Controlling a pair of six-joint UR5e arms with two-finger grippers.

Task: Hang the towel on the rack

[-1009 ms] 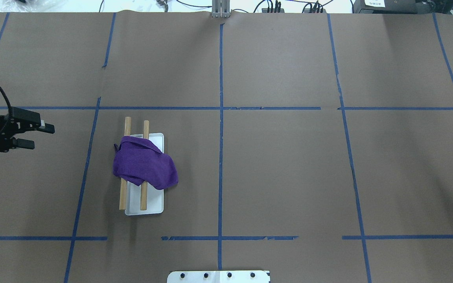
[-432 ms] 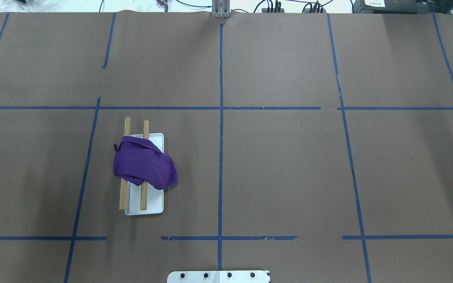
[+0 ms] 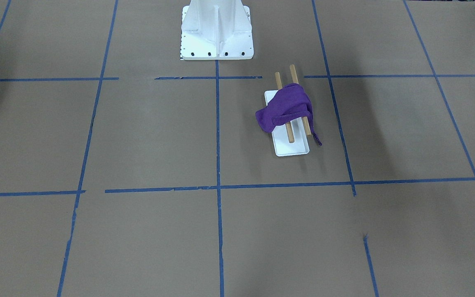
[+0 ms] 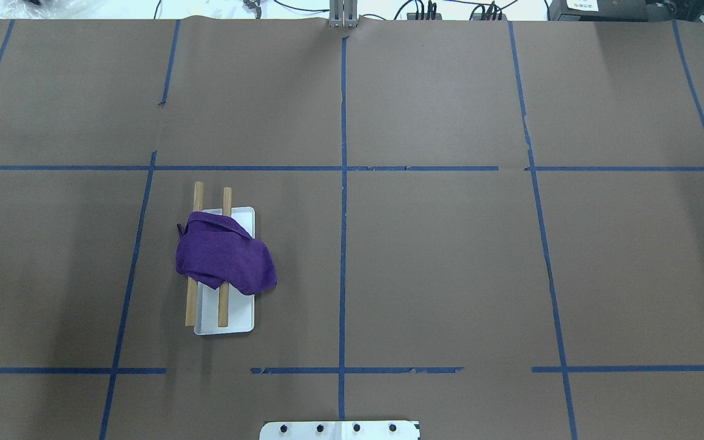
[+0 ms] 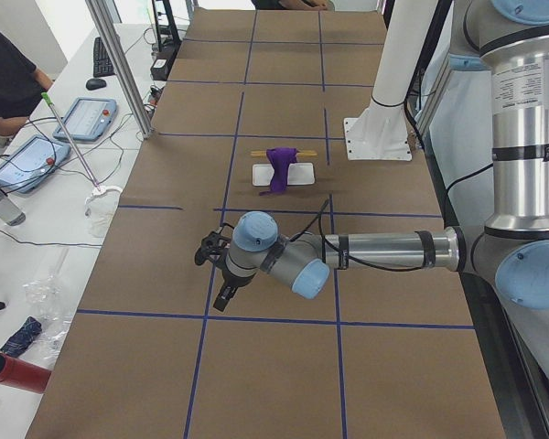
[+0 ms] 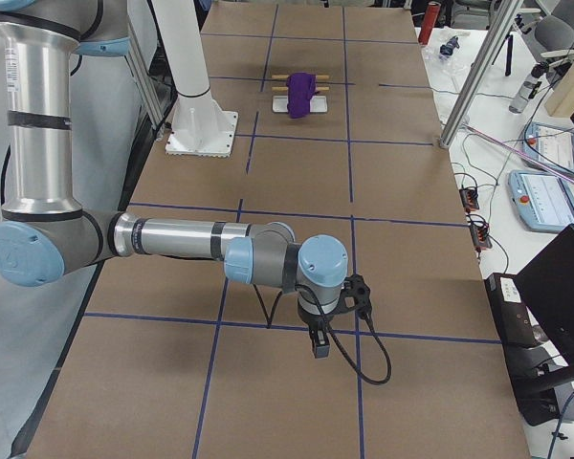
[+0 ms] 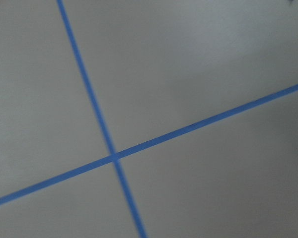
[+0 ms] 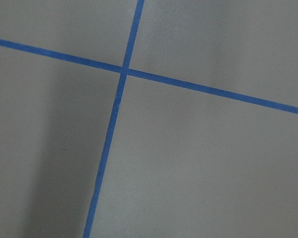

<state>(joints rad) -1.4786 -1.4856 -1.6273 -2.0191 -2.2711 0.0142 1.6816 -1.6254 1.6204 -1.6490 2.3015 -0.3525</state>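
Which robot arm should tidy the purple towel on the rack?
Probably the left arm: the towel and rack sit in the table's left half, nearer it. The right arm is farther off.

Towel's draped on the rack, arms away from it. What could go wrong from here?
1. The purple towel lies bunched across both wooden rods, its bulk sagging past the rack's tray on the table-centre side; it may slide off that way.
2. A thin corner dangles beside the outer rod; a tug there could pull it down.
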